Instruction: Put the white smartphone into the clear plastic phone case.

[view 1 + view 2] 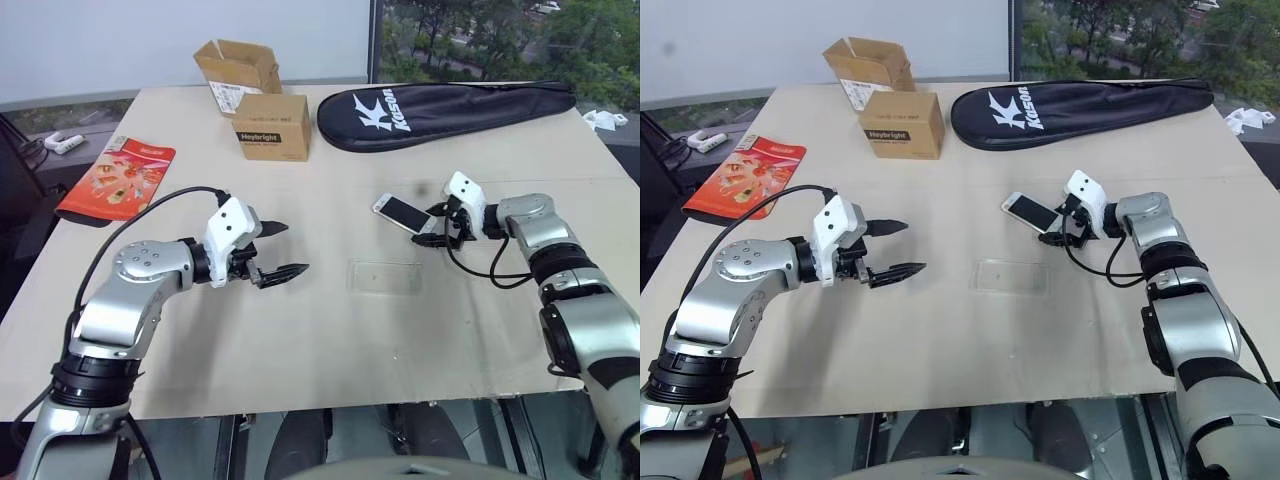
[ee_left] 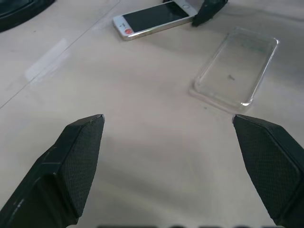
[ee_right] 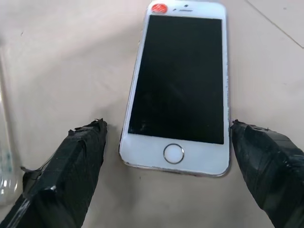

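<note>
With its jaws spread wide and empty around the home-button end of the white smartphone (image 3: 179, 90), the right claw (image 1: 436, 226) may pinch unevenly and skid it away from the clear plastic phone case (image 1: 384, 276) nearby.

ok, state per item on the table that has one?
white smartphone: flat on table, screen up and dark, between the open right gripper fingers, ungripped
clear plastic phone case: empty, open side up
left gripper: open, empty
rear cardboard box: flaps open
front cardboard box: closed
black racket bag: closed, lying flat
</note>
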